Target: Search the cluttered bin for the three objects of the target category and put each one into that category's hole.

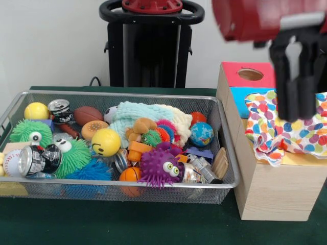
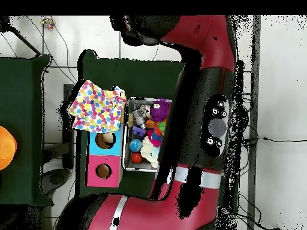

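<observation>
Gripper (image 1: 298,76) hangs at the upper right of the front view, above the polka-dot cloth (image 1: 286,127) draped over the wooden box (image 1: 271,189). Its dark fingers are blurred and overlap the cloth — you cannot tell whether they are spread or closed, or whether they carry anything.

Box edges: the pink panel with its round hole (image 1: 250,74) sits at the box's far end, uncovered. In the overhead view you see two holes, one in a blue panel (image 2: 106,140) and one in the pink panel (image 2: 104,171); the cloth covers the rest of the top.

Wire bin (image 1: 227,176) lies just beside the box on the green table (image 1: 153,224), packed to its rim. Along the near edge: orange mini basketball (image 1: 130,174), purple spiky ball (image 1: 161,167), crushed can (image 1: 37,159). Yellow smiley ball (image 1: 106,142) sits centre-left, globe ball (image 1: 202,133) toward the right wall, brown football (image 1: 88,115) and small yellow ball (image 1: 36,111) near the far rim.

Open room — bare table in front of the bin. In the overhead view the red arm (image 2: 213,90) covers much of the bin's far half.
</observation>
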Controlling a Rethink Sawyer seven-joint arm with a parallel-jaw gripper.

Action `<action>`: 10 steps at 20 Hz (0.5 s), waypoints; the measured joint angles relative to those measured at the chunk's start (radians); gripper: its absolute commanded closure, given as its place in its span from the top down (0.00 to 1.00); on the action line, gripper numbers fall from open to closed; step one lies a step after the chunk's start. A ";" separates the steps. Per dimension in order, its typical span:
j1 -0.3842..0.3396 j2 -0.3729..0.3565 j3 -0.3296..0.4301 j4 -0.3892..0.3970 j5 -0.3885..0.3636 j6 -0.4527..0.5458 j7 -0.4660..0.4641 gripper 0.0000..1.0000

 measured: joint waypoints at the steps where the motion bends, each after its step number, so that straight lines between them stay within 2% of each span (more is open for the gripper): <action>1: 0.003 -0.030 0.010 0.044 0.000 -0.029 0.000 0.00; 6: -0.005 -0.155 0.067 0.224 0.000 -0.137 0.000 0.00; 10: -0.027 -0.219 0.112 0.317 -0.002 -0.161 0.000 0.00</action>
